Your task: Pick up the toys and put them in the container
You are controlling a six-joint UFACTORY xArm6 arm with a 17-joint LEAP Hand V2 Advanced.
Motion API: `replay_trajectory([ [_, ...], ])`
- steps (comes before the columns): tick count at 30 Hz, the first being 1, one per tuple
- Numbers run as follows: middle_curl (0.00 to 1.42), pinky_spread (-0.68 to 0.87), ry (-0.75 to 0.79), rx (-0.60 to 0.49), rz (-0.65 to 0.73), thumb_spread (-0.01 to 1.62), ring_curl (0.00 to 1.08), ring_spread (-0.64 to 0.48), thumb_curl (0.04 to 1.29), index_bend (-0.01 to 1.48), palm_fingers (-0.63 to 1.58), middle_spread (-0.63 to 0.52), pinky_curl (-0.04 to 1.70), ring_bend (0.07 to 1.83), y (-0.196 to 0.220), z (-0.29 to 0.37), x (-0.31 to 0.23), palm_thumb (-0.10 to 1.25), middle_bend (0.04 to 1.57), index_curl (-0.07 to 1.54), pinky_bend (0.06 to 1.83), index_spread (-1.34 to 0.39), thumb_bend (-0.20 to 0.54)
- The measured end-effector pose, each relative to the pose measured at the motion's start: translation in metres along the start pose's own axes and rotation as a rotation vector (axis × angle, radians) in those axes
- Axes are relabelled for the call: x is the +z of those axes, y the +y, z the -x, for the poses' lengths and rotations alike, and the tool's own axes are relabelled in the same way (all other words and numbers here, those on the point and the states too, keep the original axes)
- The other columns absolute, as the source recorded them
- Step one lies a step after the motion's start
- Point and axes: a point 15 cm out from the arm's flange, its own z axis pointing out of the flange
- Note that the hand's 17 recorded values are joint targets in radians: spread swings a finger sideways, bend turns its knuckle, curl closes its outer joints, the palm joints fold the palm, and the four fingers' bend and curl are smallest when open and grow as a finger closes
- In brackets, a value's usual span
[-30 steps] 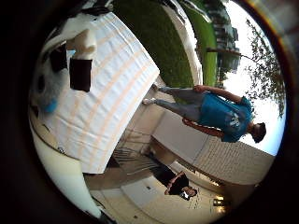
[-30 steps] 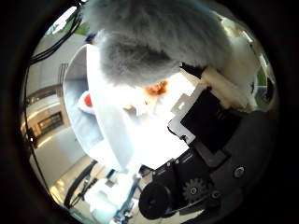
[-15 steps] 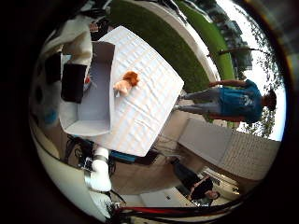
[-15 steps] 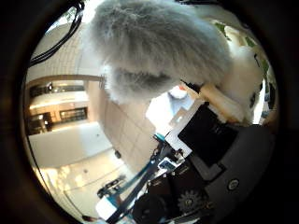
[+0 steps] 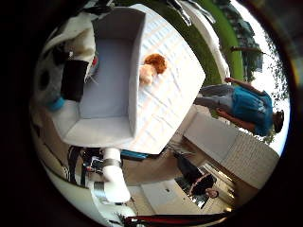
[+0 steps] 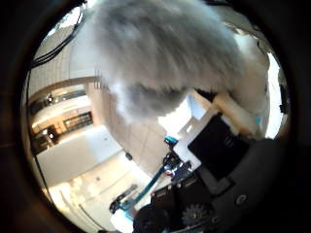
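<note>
My hand (image 6: pixel 218 160) is curled round a fluffy grey toy (image 6: pixel 165 53). In the thumb-side palm view the grey fur fills the span from about ten o'clock round to two o'clock and lies right up against my palm, so the toy is very close and off the table. My black and white finger parts (image 6: pixel 233 121) press into the fur at about three o'clock, and the geared body of my hand sits at about five o'clock. I cannot tell exactly how far each finger wraps round the toy, since the fur hides the contact, but the fingers are bent onto it and not spread.

The little-finger-side palm view looks past my hand at the white table (image 5: pixel 175 90). The grey container (image 5: pixel 109 85) stands on it, open, a toy with a red part partly showing in it beside my hand. More of my hand, white with a black pad and a teal part (image 5: pixel 66 75), crosses the container's rim at about nine o'clock from its middle. A small orange and cream toy (image 5: pixel 151 68) lies on the table just beside the container's outer wall, at about two o'clock from the container's middle, not inside it. Green grass (image 5: pixel 208 33) lies beyond the table's far edge.
</note>
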Motion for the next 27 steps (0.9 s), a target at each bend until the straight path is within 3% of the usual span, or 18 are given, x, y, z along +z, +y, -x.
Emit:
replay_trajectory([
  [1,0.79,0.29,-0.001,0.001,0.002,1.27,0.62,0.13,0.45,0.82,-0.25,-0.09,0.86,0.92,0.0,-0.002,0.001,0.72,0.43,0.03,1.09,-0.47,-0.032],
  [6,0.64,0.35,-0.007,-0.07,0.018,1.2,0.48,0.23,0.45,0.63,-0.33,-0.01,0.74,0.68,0.003,-0.008,0.006,0.77,0.2,0.03,0.94,-0.48,-0.014],
  [9,0.55,0.4,-0.019,-0.09,0.019,1.15,0.41,0.28,0.46,0.5,-0.26,0.05,0.66,0.56,0.007,-0.024,0.005,0.79,0.13,0.03,0.82,-0.48,-0.025],
  [13,0.45,0.43,-0.022,-0.106,0.005,1.12,0.36,0.31,0.45,0.37,-0.17,0.09,0.56,0.46,0.011,-0.045,0.001,0.79,0.12,0.06,0.66,-0.47,-0.028],
  [20,0.38,0.42,-0.01,-0.056,-0.048,1.09,0.34,0.27,0.45,0.25,-0.01,0.04,0.45,0.42,0.02,-0.119,-0.015,0.83,0.17,0.13,0.49,-0.42,-0.02],
  [23,0.37,0.42,0.054,-0.058,-0.083,1.09,0.33,0.26,0.46,0.23,0.02,0.03,0.42,0.41,0.01,-0.158,-0.038,0.84,0.17,0.16,0.46,-0.41,-0.023],
  [27,0.35,0.41,0.172,-0.04,-0.01,1.08,0.32,0.25,0.46,0.18,0.03,0.02,0.4,0.4,0.0,-0.217,-0.043,0.86,0.17,0.18,0.45,-0.41,-0.024],
])
